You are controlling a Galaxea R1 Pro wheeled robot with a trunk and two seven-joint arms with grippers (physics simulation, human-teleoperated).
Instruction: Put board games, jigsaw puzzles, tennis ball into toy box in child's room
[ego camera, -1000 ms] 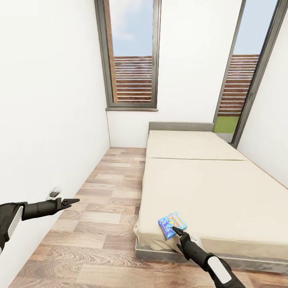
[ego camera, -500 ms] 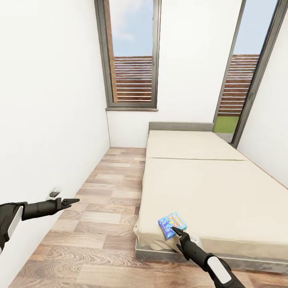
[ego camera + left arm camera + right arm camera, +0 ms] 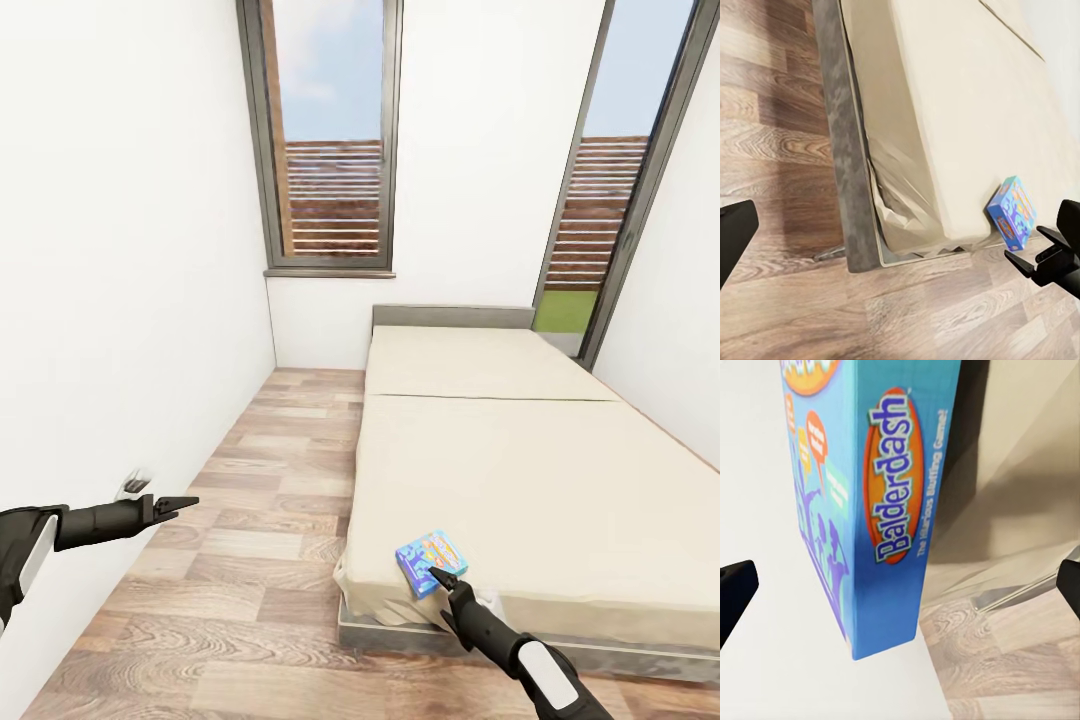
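Right tool (image 3: 437, 575) sits at the near corner of the bed (image 3: 520, 470), its tip at the near edge of the board game (image 3: 430, 562), and from my seat I read its fingers as spread apart: in the right wrist view one dark fingertip (image 3: 735, 592) shows at each side with the blue box between them, neither one touching it. That board game (image 3: 870, 502) is a flat blue box with an orange oval label reading "Balderdash" along its narrow side. It lies flat on the cream mattress right at the bed's near left corner, close to both edges. Its long axis runs slantwise across the corner, pointing from the near right toward the far left of the bed. In the left wrist view the board game (image 3: 1014, 212) appears at that same corner, just above the crumpled sheet and the grey bed frame (image 3: 844, 150). My left tool (image 3: 183, 503) hangs out over the wood floor (image 3: 250, 600) beside the white wall (image 3: 120, 250), well apart from the bed, spread wide open and holding nothing.
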